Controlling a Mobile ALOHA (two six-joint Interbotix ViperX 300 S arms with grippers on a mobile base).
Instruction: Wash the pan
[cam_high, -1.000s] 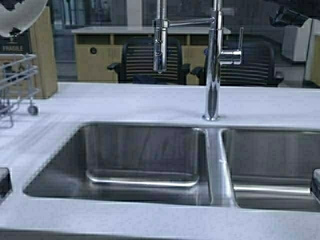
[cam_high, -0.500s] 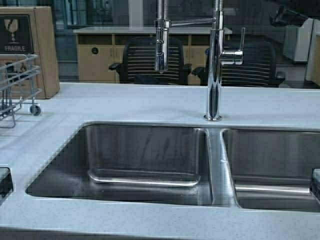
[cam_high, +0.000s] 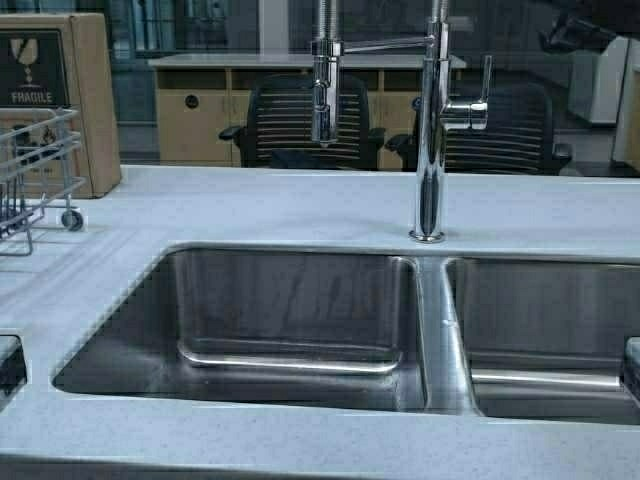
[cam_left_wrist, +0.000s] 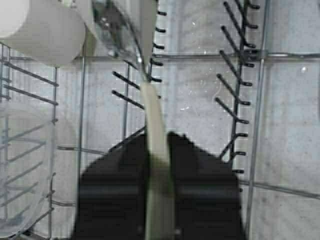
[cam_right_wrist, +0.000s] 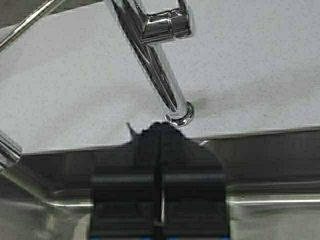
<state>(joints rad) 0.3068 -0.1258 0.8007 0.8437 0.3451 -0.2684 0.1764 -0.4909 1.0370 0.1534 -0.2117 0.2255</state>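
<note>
The pan's pale handle (cam_left_wrist: 154, 112) runs between the black fingers of my left gripper (cam_left_wrist: 159, 142), which is shut on it. The handle leads up to a shiny metal neck (cam_left_wrist: 117, 30) and the pan's white body at the frame edge. It hangs over the wire dish rack (cam_left_wrist: 260, 55) with black prongs. The pan and the left gripper are out of the high view. My right gripper (cam_right_wrist: 160, 131) is shut and empty, above the sink's back edge near the faucet base (cam_right_wrist: 179, 114).
A double steel sink (cam_high: 290, 310) fills the counter, with a tall chrome faucet (cam_high: 430, 130) behind the divider. The dish rack (cam_high: 40, 150) stands on the left counter before a cardboard box (cam_high: 60, 80). A white cup (cam_left_wrist: 45, 30) sits in the rack.
The white pan at the high view's top left corner has moved out of that view, uncovering the cardboard box. The scene has shifted slightly.
</note>
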